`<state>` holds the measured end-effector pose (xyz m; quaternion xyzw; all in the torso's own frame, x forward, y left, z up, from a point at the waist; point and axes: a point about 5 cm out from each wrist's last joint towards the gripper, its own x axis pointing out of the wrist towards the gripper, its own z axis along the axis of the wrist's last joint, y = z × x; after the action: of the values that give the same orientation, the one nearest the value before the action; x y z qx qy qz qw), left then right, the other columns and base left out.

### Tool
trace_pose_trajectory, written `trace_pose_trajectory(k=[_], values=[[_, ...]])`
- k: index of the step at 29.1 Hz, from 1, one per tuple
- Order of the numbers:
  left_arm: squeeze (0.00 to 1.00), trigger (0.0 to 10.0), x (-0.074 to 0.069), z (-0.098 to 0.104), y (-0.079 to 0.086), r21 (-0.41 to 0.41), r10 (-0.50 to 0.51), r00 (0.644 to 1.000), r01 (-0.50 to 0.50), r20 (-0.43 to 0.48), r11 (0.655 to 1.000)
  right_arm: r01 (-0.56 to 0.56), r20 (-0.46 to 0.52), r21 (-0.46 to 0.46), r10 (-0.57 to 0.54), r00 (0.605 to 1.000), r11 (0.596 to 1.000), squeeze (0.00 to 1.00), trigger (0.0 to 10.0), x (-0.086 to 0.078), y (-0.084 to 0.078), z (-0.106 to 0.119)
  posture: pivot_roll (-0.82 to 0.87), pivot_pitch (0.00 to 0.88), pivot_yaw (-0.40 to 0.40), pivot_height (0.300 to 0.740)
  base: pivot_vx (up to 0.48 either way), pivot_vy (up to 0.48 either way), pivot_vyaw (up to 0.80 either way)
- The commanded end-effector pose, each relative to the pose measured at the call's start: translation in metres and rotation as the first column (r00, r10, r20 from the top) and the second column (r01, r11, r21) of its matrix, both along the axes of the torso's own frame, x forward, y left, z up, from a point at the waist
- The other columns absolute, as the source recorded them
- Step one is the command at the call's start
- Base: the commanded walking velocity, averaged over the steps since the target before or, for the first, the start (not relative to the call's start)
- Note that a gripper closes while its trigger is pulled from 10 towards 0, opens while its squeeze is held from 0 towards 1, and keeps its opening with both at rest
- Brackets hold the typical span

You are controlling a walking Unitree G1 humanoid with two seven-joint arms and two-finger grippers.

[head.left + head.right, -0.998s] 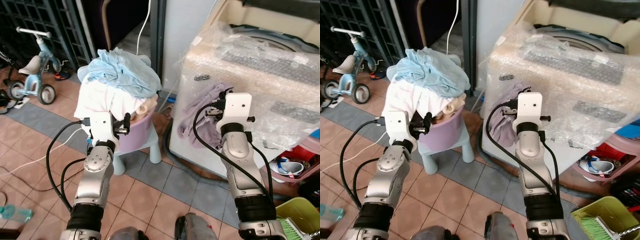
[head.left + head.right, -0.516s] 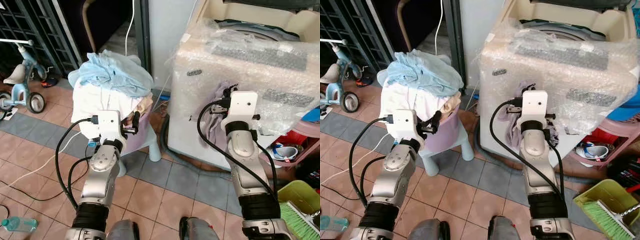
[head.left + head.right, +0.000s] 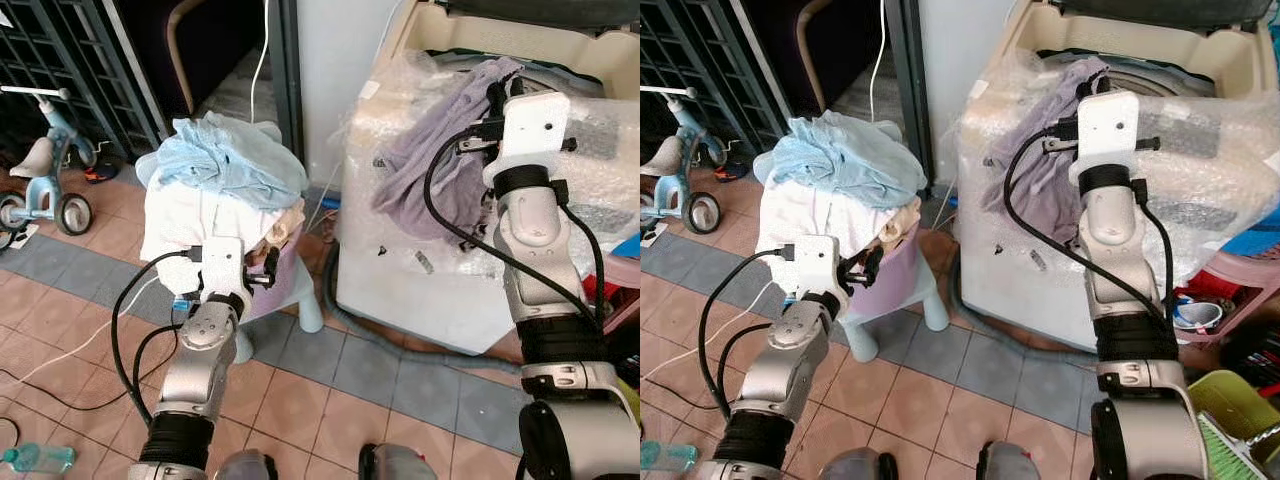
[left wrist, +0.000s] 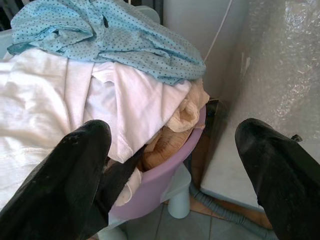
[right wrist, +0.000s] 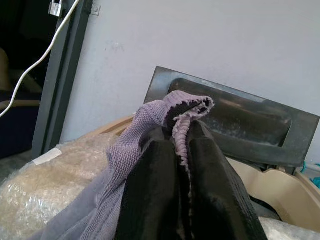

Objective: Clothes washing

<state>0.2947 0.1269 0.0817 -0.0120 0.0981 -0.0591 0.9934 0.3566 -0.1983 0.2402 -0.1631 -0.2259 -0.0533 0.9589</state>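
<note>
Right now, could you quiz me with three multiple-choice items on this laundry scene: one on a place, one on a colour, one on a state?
1. Where does the pile of clothes sit?
A. in a purple basket on a stool
B. on the floor tiles
C. inside the washer

2. What colour is the garment that the right gripper lifts?
A. red
B. greyish purple
C. yellow

3. How are the left gripper fingers?
A. shut on a white shirt
B. shut on a cable
C. spread apart, holding nothing

Answers: 1 A, the purple basket rests on the pale stool; 2 B, it hangs over the bubble-wrapped washing machine; 3 C, a gap shows between them.
</note>
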Motion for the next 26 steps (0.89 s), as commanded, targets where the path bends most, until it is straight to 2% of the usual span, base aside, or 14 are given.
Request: trace_pose_trajectory(k=[1,9,14,15,22,26], values=[[0.0,10.0,-0.001,0.001,0.002,0.012,0.008,1.0,-0.008,-0.001,1.0,-0.016,0.079,-0.006,0.016,0.997,1.0,0.0,10.0,0.003,0.002,0.021,-0.03,0.089,0.046,0.74,0.48,0.0,0.0],[0.0,10.0,0.0,0.004,-0.006,-0.015,-0.012,1.0,0.011,-0.011,1.0,0.032,0.164,-0.024,-0.028,0.986,0.999,0.0,10.0,0.017,-0.003,0.052,-0.03,0.091,0.053,0.74,0.48,0.0,0.0],[0.0,10.0,-0.001,0.005,-0.008,0.009,-0.029,1.0,0.029,-0.006,1.0,0.143,0.185,0.018,-0.144,0.972,0.99,0.0,10.0,0.026,-0.014,0.07,-0.02,0.093,0.047,0.74,0.461,0.0,0.0],[0.0,10.0,-0.001,0.004,-0.007,0.001,-0.023,1.0,0.023,-0.008,1.0,0.166,0.183,0.041,-0.171,0.968,0.985,0.0,10.0,0.027,-0.018,0.071,-0.02,0.093,0.044,0.74,0.435,0.0,0.0],[0.0,10.0,-0.004,0.003,-0.007,-0.004,-0.013,1.0,0.013,-0.015,1.0,0.201,0.177,0.041,-0.205,0.963,0.979,0.0,10.0,0.03,-0.03,0.076,-0.02,0.099,0.035,0.74,0.428,0.0,0.0],[0.0,10.0,-0.005,0.003,-0.009,-0.024,-0.008,1.0,0.008,-0.013,1.0,0.237,0.228,0.017,-0.234,0.945,0.971,0.0,10.0,0.03,-0.039,0.094,-0.01,0.1,0.03,0.74,0.265,0.0,0.0]])
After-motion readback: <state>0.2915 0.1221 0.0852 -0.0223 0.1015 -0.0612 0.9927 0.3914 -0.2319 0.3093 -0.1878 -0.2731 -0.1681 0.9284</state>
